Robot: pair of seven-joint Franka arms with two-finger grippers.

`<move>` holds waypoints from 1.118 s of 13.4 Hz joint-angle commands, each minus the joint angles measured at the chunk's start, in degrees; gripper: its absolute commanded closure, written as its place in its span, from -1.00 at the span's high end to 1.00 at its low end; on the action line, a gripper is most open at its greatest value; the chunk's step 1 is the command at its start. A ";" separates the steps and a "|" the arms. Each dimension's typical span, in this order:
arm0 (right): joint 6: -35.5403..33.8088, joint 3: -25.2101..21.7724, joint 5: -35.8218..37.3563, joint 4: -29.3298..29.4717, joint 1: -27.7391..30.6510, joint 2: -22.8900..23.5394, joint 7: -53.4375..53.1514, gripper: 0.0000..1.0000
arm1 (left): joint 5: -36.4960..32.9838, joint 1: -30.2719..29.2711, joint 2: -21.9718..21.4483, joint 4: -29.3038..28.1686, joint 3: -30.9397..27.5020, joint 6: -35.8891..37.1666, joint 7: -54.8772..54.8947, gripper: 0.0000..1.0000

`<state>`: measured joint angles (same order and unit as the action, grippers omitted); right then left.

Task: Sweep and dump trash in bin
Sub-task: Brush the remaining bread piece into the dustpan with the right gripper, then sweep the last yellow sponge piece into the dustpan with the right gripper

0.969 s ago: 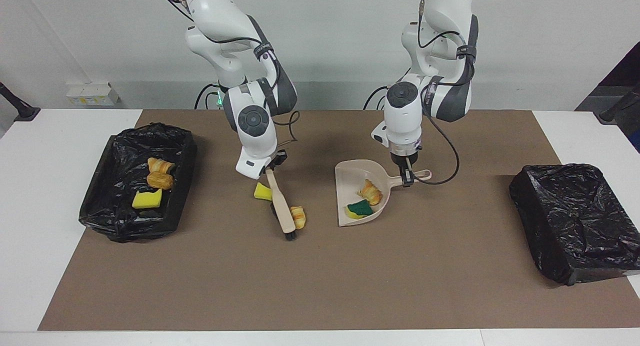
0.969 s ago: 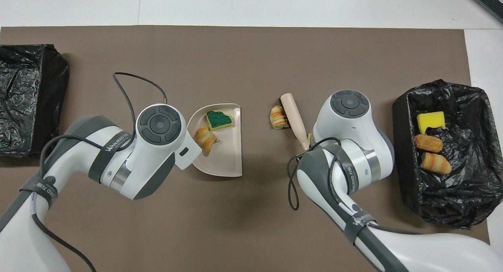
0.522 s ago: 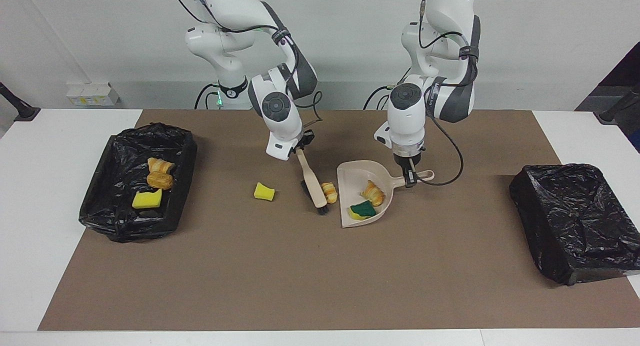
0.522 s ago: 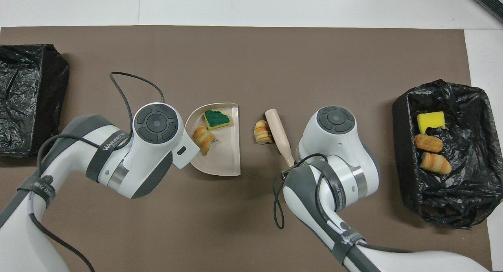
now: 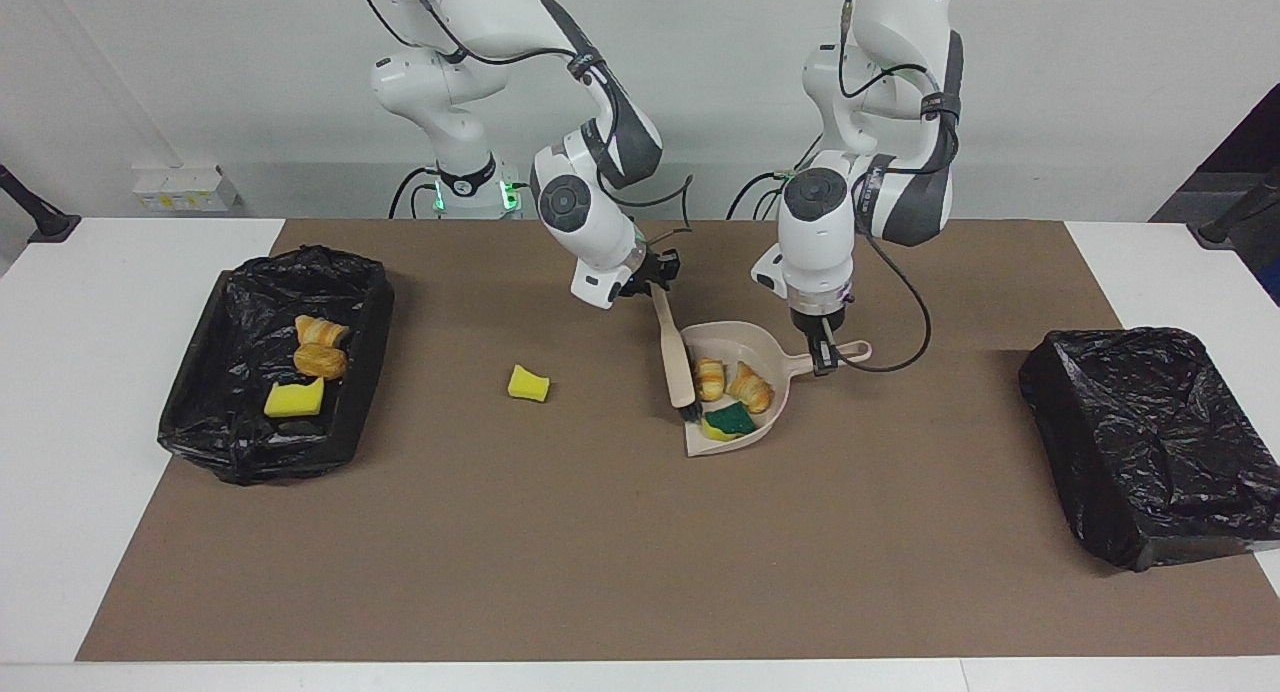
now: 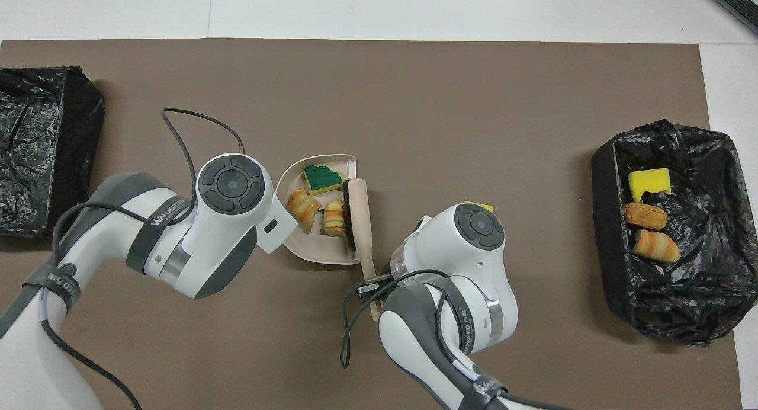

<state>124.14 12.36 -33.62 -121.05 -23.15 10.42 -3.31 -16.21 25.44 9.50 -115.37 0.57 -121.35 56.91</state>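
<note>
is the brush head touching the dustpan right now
Touching. In the overhead view the brush bristles lie along the dustpan open lip with no gap; the facing view agrees.

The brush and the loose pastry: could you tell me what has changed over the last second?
The right gripper swept the brush toward the left arm's end, pushing the striped pastry into the dustpan. The left gripper held the dustpan's handle throughout. The yellow sponge chunk and both bins stayed put.
</note>
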 commanded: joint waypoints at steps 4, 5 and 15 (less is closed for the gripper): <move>-10.91 -1.02 11.43 1.34 4.42 -8.03 -8.45 -1.00 | -0.58 -1.27 -1.33 -1.70 0.48 -0.56 0.75 -1.00; -15.03 -1.02 15.91 1.51 6.08 -9.27 -10.12 -1.00 | -0.58 -0.66 -1.50 -1.79 0.40 0.14 0.66 -1.00; -17.90 -0.41 42.15 -7.07 24.82 -11.39 -2.49 -1.00 | -0.93 -1.63 -1.33 -2.14 0.57 -1.00 0.13 -1.00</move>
<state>103.01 10.66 7.66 -123.78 0.87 0.15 -6.80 -16.21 23.90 9.50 -115.89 0.76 -121.40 57.20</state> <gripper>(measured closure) 0.731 0.670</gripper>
